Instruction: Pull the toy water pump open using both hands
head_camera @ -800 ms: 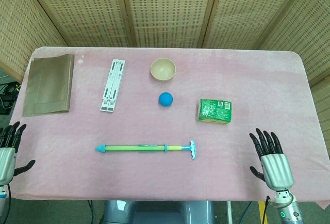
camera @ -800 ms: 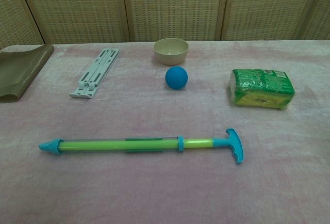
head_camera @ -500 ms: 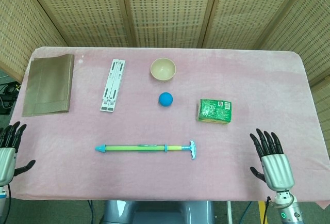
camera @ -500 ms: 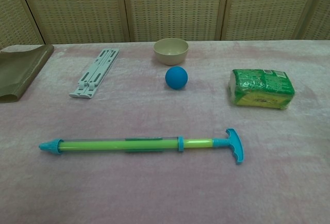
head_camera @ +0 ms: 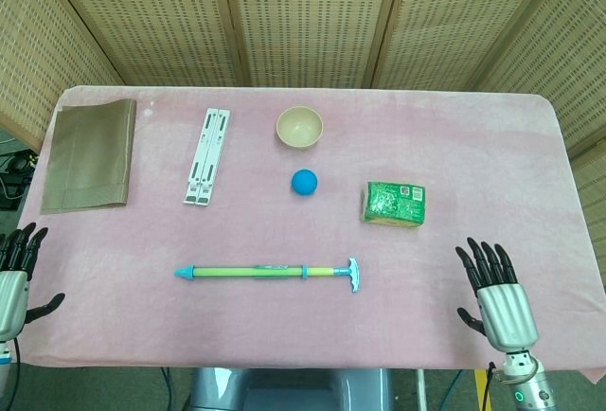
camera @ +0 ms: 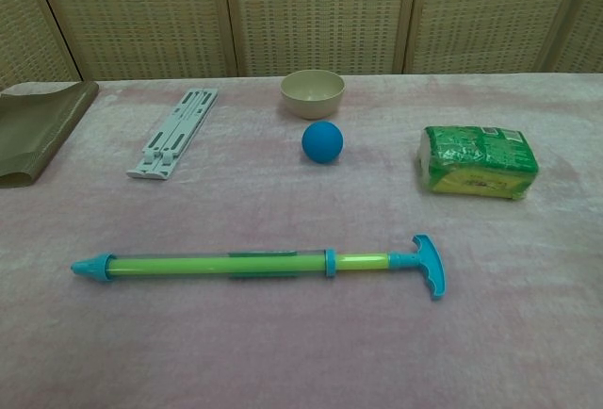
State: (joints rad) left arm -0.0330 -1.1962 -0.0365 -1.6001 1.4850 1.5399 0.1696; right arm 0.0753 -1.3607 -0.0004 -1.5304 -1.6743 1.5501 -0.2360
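The toy water pump (head_camera: 268, 272) (camera: 254, 265) lies flat on the pink tablecloth near the front, a green tube with a blue nozzle at its left end and a blue T-handle (head_camera: 353, 275) (camera: 427, 265) at its right. My left hand (head_camera: 13, 281) hovers at the table's front left corner, fingers spread, holding nothing. My right hand (head_camera: 494, 292) is at the front right, fingers spread and empty, well to the right of the handle. Neither hand shows in the chest view.
Behind the pump are a blue ball (head_camera: 304, 182), a beige bowl (head_camera: 299, 127), a white folding stand (head_camera: 206, 155), a green packet (head_camera: 394, 203) and a folded brown cloth (head_camera: 87, 153). Woven screens stand behind the table.
My right hand has shifted very slightly towards the front of the table. The pump and the left hand have not moved.
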